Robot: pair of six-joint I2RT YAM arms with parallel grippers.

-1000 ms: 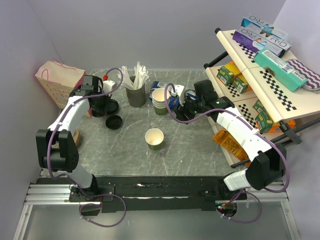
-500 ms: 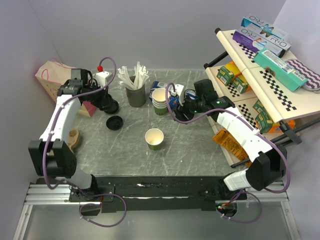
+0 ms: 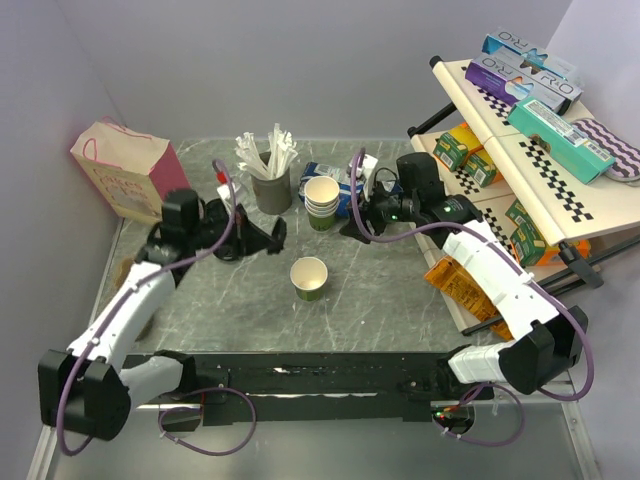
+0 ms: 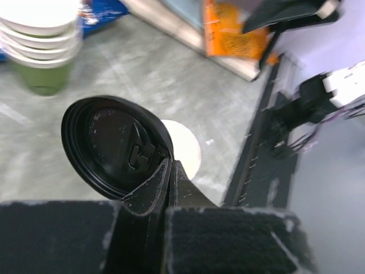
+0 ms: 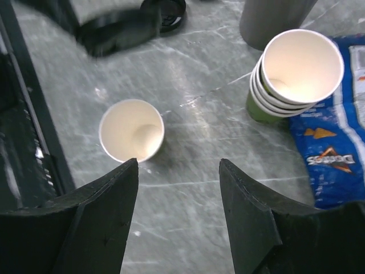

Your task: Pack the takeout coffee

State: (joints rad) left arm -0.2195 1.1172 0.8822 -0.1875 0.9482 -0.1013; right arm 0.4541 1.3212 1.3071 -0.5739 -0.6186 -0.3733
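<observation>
The small paper cup with green sides and a cream inside (image 3: 309, 277) stands upright and lidless near the middle of the grey marbled table (image 3: 400, 300), touching nothing. Its pale interior looks empty. In the left wrist view only a crescent of its rim (image 4: 185, 149) shows. The rest is hidden behind the round black plastic lid (image 4: 117, 148).

The left gripper (image 4: 170, 171) has this lid pinched by its rim, with the fingers pressed together on it. The lid is in the air and tilted, its underside facing the camera. From overhead, gripper and lid blur into one dark shape up and left of the cup, so the lid's edge is hard to make out there.

The right gripper (image 5: 178, 171) hangs over the table with its jaws apart and nothing between them. Bare table shows through the gap. The cup (image 5: 132, 130) sits just beyond one finger, and a stack of lidless green paper cups (image 5: 296, 74) stands further off on the other side.

A second black lid (image 5: 165, 8) lies flat on the table, cut off by the top edge of the right wrist view. A blue chip bag (image 5: 328, 154) beside the stack is cut off at the right edge. Behind them stands a grey tumbler of white sticks (image 3: 271, 185). A pink paper bag (image 3: 125, 170) sits in the far left corner. On the right is a tilted rack of boxes (image 3: 520, 130) with an orange packet (image 3: 455, 280) at its foot.
</observation>
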